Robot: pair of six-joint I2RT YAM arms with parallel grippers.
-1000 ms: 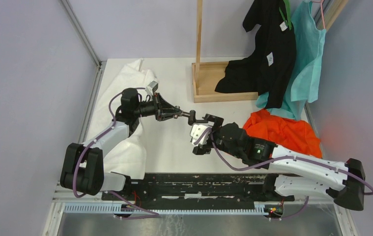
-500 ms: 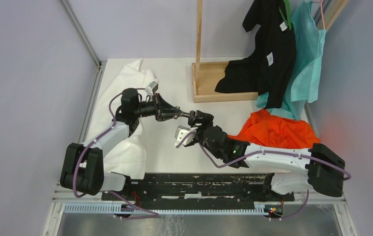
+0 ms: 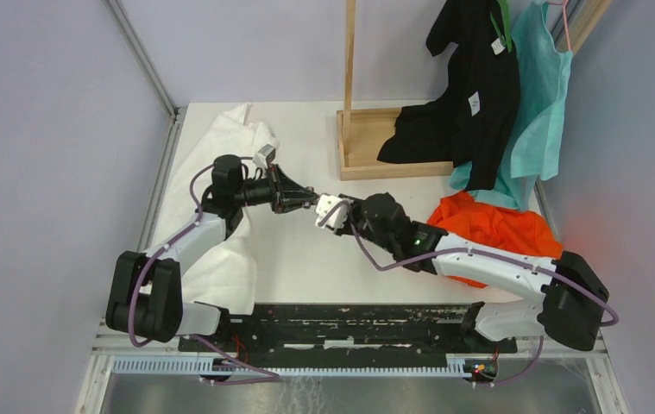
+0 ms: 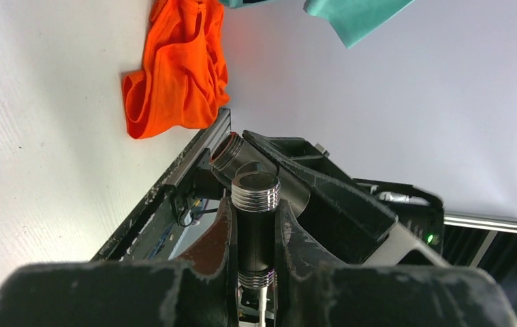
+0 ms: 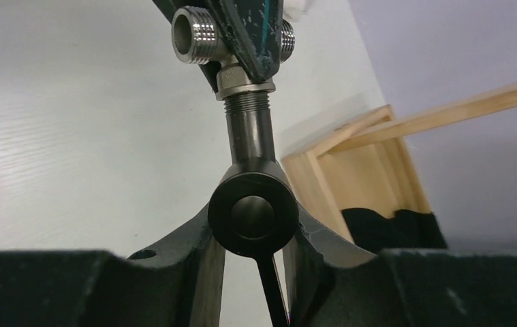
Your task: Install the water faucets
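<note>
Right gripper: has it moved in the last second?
Yes. The right gripper slid toward the back of the table, toward the left gripper.

2 faucet fittings [image 5: 252, 214], 2 robot arms [image 3: 479, 263], 4 cloths [image 3: 496, 233] — blk, teal, orange, white — 1 wood stand [image 3: 362, 147].

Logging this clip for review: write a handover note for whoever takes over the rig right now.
Left tool: shut on the threaded fitting.
Right tool: shut on the dark fitting.
Done: both fittings in hand; the dark fitting's stem sits at the threaded fitting's collar.
Left: stem threads are exposed, and how far it is in is unclear; screw it home.
</note>
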